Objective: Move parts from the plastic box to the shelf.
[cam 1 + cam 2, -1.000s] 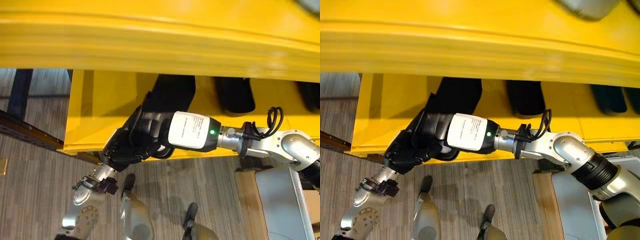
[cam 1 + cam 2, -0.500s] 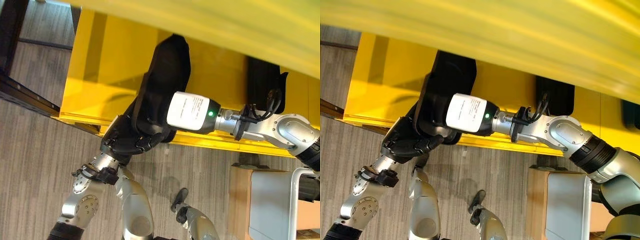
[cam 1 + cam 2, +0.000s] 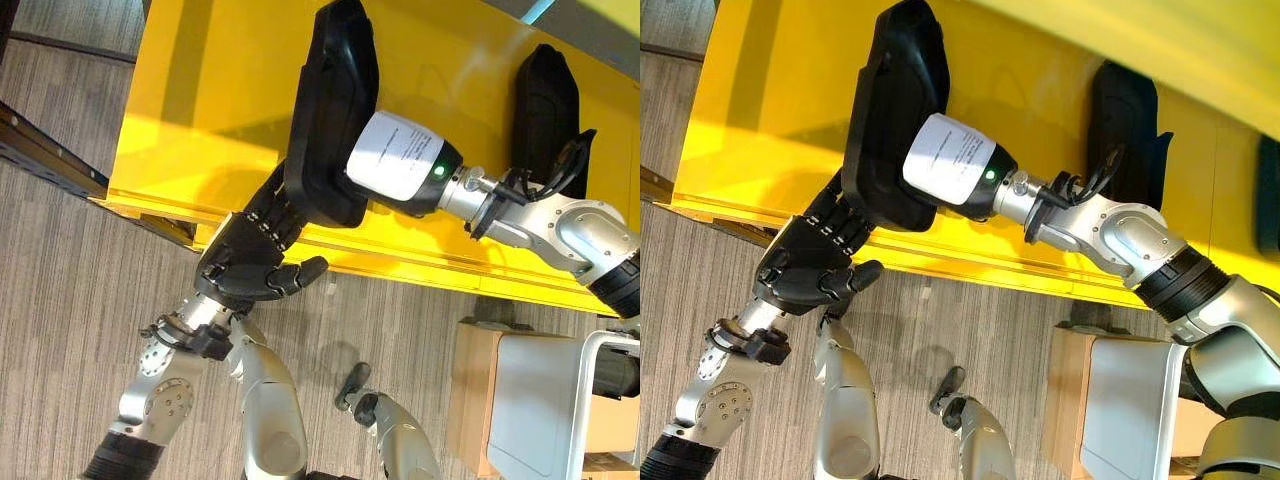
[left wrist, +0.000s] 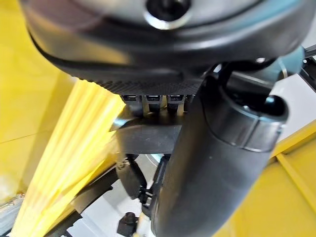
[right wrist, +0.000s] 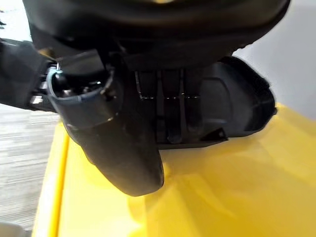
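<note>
Yellow shelf (image 3: pixel 200 120): black part (image 3: pixel 335 110) now lies further on; right hand's grip unclear, left hand open.

Silver-grey arms — dark hands

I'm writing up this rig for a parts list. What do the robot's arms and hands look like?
Both arms are silver-grey metal with black bands at the joints. The left robot hand is dark, with segmented fingers. The right robot hand is dark too; its wrist carries a white sleeve with small print and a green light, and a black cable loops beside it.
</note>
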### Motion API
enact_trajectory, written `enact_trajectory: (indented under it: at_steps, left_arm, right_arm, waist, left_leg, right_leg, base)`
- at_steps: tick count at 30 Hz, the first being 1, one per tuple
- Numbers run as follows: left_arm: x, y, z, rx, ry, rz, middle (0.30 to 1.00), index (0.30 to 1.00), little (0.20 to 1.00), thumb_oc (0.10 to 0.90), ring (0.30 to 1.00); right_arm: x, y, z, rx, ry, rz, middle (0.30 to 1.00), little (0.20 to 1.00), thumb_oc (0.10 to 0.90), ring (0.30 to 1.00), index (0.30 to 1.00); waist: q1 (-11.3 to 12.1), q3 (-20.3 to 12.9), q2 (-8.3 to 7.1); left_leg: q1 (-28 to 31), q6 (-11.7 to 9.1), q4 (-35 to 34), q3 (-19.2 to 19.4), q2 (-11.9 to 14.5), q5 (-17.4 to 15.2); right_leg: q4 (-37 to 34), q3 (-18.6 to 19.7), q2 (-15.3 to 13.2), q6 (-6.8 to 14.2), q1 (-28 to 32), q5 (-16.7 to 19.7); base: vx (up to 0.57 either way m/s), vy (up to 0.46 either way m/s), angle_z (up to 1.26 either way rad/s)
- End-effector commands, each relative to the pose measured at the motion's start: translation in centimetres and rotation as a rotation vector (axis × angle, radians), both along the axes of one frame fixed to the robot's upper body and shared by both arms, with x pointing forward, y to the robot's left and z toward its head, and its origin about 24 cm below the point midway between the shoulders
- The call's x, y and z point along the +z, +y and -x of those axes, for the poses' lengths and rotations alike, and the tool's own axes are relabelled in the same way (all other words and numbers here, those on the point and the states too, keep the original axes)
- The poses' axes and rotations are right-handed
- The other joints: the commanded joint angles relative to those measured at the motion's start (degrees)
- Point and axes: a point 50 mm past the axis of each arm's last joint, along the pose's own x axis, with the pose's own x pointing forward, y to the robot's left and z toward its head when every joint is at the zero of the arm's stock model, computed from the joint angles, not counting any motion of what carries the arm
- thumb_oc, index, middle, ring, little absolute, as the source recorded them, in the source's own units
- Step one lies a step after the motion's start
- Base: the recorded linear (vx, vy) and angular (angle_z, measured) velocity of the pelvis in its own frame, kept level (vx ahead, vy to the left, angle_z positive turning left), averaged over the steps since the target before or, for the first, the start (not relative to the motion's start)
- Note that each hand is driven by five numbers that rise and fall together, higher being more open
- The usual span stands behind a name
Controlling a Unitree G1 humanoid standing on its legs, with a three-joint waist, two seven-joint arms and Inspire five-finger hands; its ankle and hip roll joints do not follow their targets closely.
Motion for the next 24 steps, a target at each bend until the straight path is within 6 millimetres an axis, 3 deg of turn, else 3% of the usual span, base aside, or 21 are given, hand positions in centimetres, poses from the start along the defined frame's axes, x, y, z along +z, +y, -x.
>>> enact_trajectory:
  at_steps: [1,10,15,24]
  left_arm:
    - [2.0,-2.5,1.6,-0.209,-0.133,-0.028,1.000,1.000,1.000,0.900,1.000]
    - [2.0,-2.0,1.7,-0.197,-0.129,-0.034,1.000,1.000,1.000,0.900,1.000]
    - [1.5,-1.7,1.8,-0.193,-0.112,-0.053,1.000,1.000,1.000,0.900,1.000]
    - [1.2,-1.4,1.9,-0.183,-0.095,-0.058,1.000,1.000,1.000,0.900,1.000]
  right_arm:
    - [9.7,-1.5,1.0,-0.040,-0.310,-0.198,0.300,0.300,0.400,0.300,0.300]
    - [11.8,-3.0,1.3,-0.145,-0.353,-0.189,0.300,0.300,0.400,0.300,0.300]
    - [13.0,-5.8,1.0,-0.243,-0.402,-0.240,0.300,0.300,0.400,0.300,0.300]
    - [14.1,-7.6,0.9,-0.352,-0.429,-0.160,0.300,0.300,0.400,0.300,0.300]
  waist:
    - [-0.18,-0.50,-0.96]
    - [-0.46,-0.56,-1.96]
    - [-0.57,-1.21,-2.81]
    - [-0.53,-1.85,-3.18]
  left_leg:
    - [-0.82,1.53,0.65,2.96,1.26,-0.64]
    - [-1.78,1.38,1.38,2.59,1.98,-0.47]
    - [-1.83,1.20,1.73,2.34,2.63,-0.47]
    - [-1.76,1.01,2.55,2.05,3.12,-0.60]
  right_leg:
    - [-1.86,3.70,4.55,-4.75,1.09,0.84]
    - [0.44,3.75,5.08,-5.01,-0.08,0.05]
    - [1.28,3.74,5.42,-5.07,0.04,-0.39]
    - [3.20,3.69,5.60,-5.34,0.04,-1.40]
  base:
    - [-0.01,-0.031,0.04]
    - [0.00,-0.017,0.01]
    - [0.01,-0.044,-0.02]
    - [0.02,-0.020,0.00]
